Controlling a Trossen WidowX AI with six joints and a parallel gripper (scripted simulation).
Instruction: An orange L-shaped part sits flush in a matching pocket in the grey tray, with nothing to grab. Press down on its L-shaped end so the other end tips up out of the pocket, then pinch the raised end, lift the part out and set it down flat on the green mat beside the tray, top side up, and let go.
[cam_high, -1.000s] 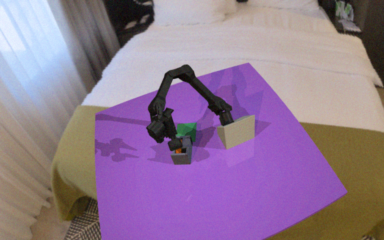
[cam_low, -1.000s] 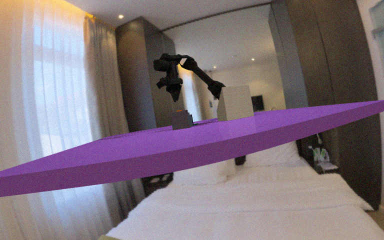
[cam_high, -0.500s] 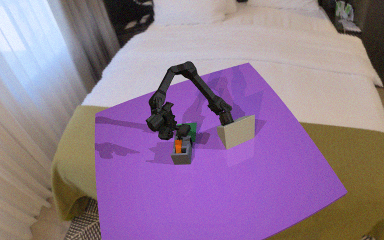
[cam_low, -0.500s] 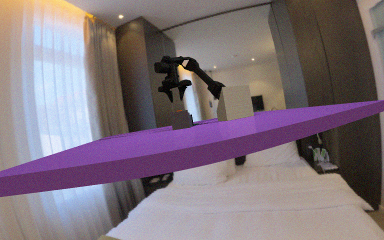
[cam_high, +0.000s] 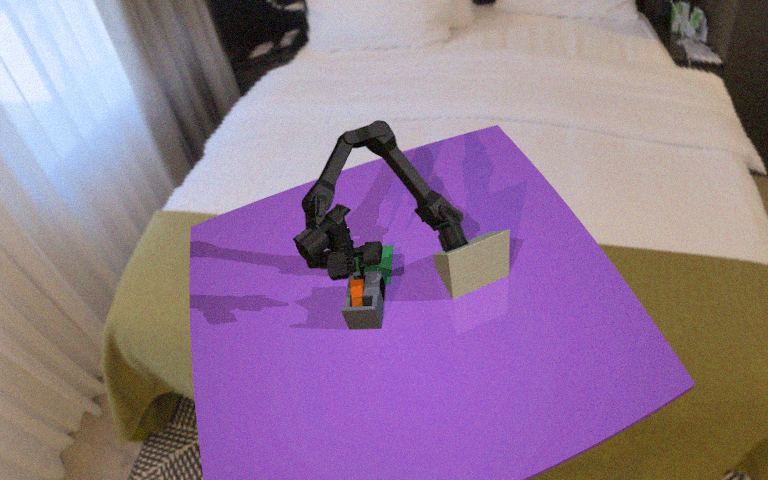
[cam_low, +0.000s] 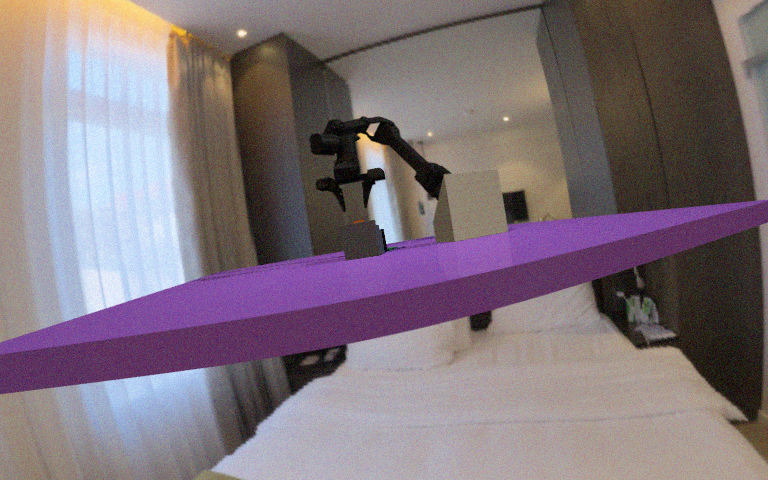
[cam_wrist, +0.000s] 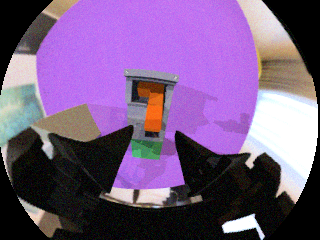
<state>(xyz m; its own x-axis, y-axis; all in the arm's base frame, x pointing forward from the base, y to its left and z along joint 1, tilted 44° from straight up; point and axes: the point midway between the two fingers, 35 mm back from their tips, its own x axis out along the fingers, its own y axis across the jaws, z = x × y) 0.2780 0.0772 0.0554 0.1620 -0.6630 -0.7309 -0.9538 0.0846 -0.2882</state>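
Observation:
The orange part (cam_high: 356, 290) (cam_low: 359, 221) (cam_wrist: 155, 110) is in the pocket of the grey tray (cam_high: 363, 319) (cam_low: 362, 243) (cam_wrist: 152, 75). Its L-shaped end lies low at the tray's far side in the wrist view. Its straight end, toward the green mat (cam_high: 386, 261) (cam_wrist: 146, 149), is tipped up, and a sliver of orange shows above the tray's rim in the exterior view. My gripper (cam_low: 354, 208) (cam_wrist: 154, 131) is open and empty, pointing down above the tray. In the wrist view its fingertips stand on either side of the raised end. The exterior view shows them above it, not touching.
A beige block (cam_high: 481, 263) (cam_low: 472, 206) (cam_wrist: 73, 120) stands beside the arm's base, to the right of the tray in the top and exterior views. The tray and mat are on a purple table top (cam_high: 396, 396) (cam_low: 283, 294) (cam_wrist: 150, 30). The mat adjoins the tray's raised-end side.

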